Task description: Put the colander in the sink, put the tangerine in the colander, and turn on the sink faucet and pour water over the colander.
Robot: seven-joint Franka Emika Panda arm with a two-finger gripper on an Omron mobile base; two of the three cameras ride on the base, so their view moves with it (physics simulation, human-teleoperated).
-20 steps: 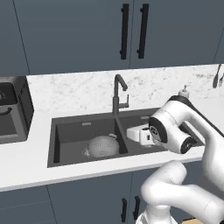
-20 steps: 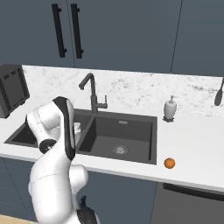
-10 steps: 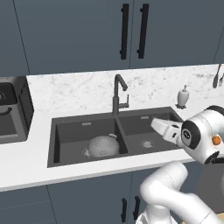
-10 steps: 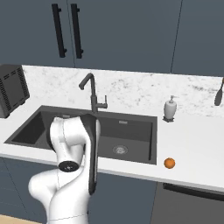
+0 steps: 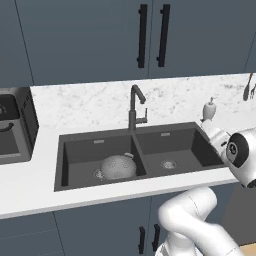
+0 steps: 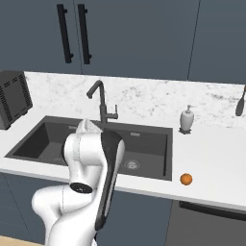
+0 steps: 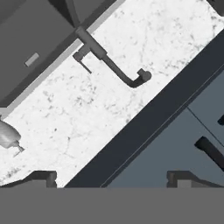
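Note:
The silver colander lies in the left basin of the dark double sink, clear of the arm. The tangerine sits on the white counter near its front edge, right of the sink. The dark gooseneck sink faucet stands behind the divider, and no water runs from it. In the hand view my gripper is open, its dark fingertips far apart with nothing between them. It looks over the faucet, the back counter and the cabinet fronts. My arm reaches past the sink's right end.
A white soap dispenser stands behind the sink's right corner, also the bottle in the right base view. A black appliance sits at the far left of the counter. A utensil hangs on the wall at the right.
My arm has swung from over the sink's middle to its right end. The colander rests in the left basin as before, and the gripper has stayed open.

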